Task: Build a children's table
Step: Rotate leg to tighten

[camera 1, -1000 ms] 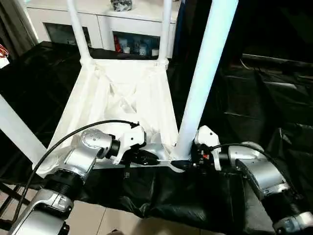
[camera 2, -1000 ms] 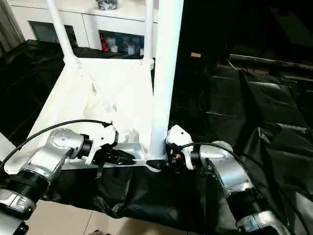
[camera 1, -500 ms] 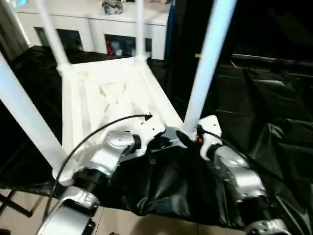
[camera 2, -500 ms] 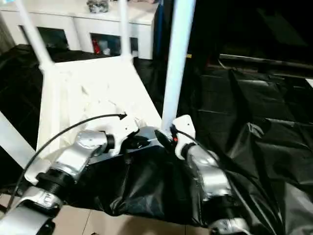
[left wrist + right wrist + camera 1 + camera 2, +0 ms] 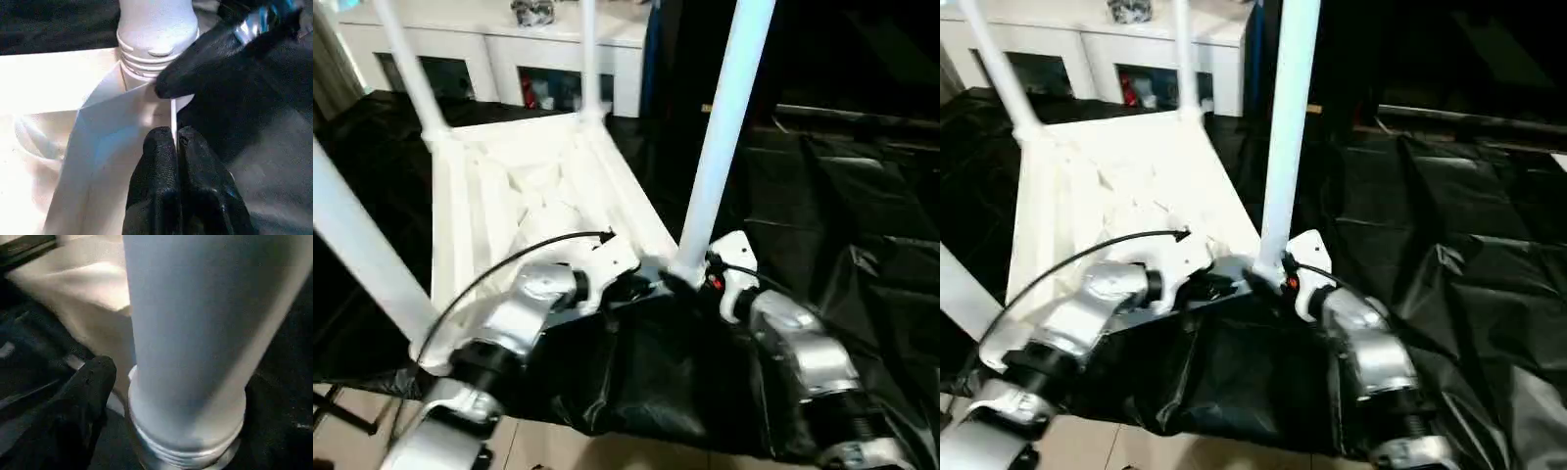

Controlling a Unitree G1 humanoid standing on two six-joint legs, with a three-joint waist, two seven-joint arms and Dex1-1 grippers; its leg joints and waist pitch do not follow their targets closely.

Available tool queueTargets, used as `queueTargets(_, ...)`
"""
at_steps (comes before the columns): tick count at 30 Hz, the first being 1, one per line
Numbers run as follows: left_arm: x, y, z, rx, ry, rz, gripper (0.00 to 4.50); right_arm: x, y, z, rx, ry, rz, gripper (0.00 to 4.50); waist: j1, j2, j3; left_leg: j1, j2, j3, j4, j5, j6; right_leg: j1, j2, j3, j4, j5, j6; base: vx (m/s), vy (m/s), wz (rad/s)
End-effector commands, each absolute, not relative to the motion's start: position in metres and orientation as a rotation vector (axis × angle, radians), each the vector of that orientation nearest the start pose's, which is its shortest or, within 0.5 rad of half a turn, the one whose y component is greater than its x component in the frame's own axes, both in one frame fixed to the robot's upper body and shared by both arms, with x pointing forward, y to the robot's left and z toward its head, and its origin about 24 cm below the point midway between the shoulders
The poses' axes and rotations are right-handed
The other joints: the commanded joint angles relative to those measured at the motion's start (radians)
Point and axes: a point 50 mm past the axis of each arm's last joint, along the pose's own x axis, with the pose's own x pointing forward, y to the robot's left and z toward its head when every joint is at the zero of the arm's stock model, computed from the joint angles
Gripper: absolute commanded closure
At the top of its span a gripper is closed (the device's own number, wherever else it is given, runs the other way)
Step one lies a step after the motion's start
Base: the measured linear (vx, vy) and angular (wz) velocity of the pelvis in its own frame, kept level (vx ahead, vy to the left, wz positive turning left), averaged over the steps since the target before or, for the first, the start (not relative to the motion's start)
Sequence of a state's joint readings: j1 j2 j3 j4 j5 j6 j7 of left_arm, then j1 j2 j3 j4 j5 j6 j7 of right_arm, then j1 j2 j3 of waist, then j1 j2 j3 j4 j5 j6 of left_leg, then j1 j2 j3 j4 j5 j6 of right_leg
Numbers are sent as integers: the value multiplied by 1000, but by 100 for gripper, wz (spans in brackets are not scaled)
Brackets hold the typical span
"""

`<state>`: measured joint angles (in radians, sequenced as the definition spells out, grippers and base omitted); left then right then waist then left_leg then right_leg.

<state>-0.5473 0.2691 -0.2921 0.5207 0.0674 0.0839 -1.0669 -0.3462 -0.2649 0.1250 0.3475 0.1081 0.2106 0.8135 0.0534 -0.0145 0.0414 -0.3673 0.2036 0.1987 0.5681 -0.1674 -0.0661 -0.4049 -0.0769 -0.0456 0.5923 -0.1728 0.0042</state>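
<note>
The children's table (image 5: 538, 186) lay upside down on black plastic sheeting (image 5: 822, 186), its ribbed underside facing up and its legs rising from the corner sockets. Its top ran from about 11 o'clock down toward 6 o'clock in my head view, with the white cabinet (image 5: 509, 59) behind it at 12 o'clock. My left gripper (image 5: 177, 142) was at the table's near edge, close to the near right corner; its two black fingers (image 5: 156, 196) were pressed together, with the thin white rim of the tabletop running up between their tips, so they pinched that rim. My right gripper (image 5: 695, 282) sat at the foot of the near right leg (image 5: 720, 127), at about 5 o'clock from the table's centre. One of its black fingers (image 5: 83, 396) stood just beside the ribbed base of that leg, where the leg entered its socket. I could not tell from the views whether the right fingers were spread or clamped on the leg.
</note>
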Motion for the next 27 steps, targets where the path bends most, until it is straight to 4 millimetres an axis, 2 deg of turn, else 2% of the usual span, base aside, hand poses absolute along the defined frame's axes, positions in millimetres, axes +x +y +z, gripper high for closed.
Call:
queueTargets(1,303,91,47,406,323,-1395,450,289,-124,42,-102,286,1059,60,3,-1,-55,11,29,-15,-61,-269,41,41,-55,37,-73,-242,-195,0,0,0)
queueTargets(3,301,98,47,418,343,-1428,450,286,-130,45,-135,295,1129,60,7,0,-56,12,29,-13,-60,-261,41,41,-53,36,-69,-214,-208,0,0,0)
queueTargets(5,301,105,48,436,359,-1461,450,284,-135,48,-179,311,1200,60,11,6,-56,15,30,-13,-60,-264,37,41,-53,36,-67,-200,-218,0,0,0)
queueTargets(6,300,106,49,436,360,-1472,450,284,-136,49,-185,319,1218,60,12,3,-55,15,30,-11,-60,-271,37,43,-51,35,-68,-200,-222,0,0,0)
queueTargets(8,300,108,50,433,365,-1497,450,283,-138,50,-202,326,1244,60,15,4,-55,15,31,-11,-61,-276,33,43,-53,35,-67,-211,-222,0,0,0)
queueTargets(10,299,109,51,425,372,-1514,450,283,-139,51,-206,333,1262,94,18,4,-54,16,31,-11,-61,-287,26,42,-54,36,-69,-236,-220,0,0,0)
queueTargets(12,298,110,52,428,377,-1533,450,282,-139,52,-214,341,1282,97,21,4,-54,18,32,-11,-60,-288,22,41,-55,36,-70,-246,-218,0,0,0)
queueTargets(14,298,112,53,433,384,-1553,450,280,-141,52,-235,358,1317,122,27,2,-54,19,32,-11,-61,-289,20,40,-55,36,-70,-253,-214,0,0,0)
queueTargets(20,298,115,54,422,395,-1576,450,277,-140,50,-245,369,1343,172,33,1,-57,16,31,-11,-59,-259,23,43,-54,35,-63,-207,-222,0,0,0)
queueTargets(23,298,115,54,421,396,-1578,450,277,-140,50,-245,370,1346,177,33,1,-58,17,32,-11,-59,-256,23,43,-54,35,-62,-204,-223,0,0,0)
queueTargets(24,297,116,54,421,398,-1576,450,274,-138,48,-248,377,1358,177,32,-5,-57,16,31,-10,-58,-258,25,43,-53,35,-63,-208,-222,0,0,0)
queueTargets(27,303,116,53,420,372,-1486,450,271,-134,41,-226,371,1325,178,32,-2,-56,16,32,-10,-58,-262,24,41,-55,36,-65,-225,-218,0,0,0)
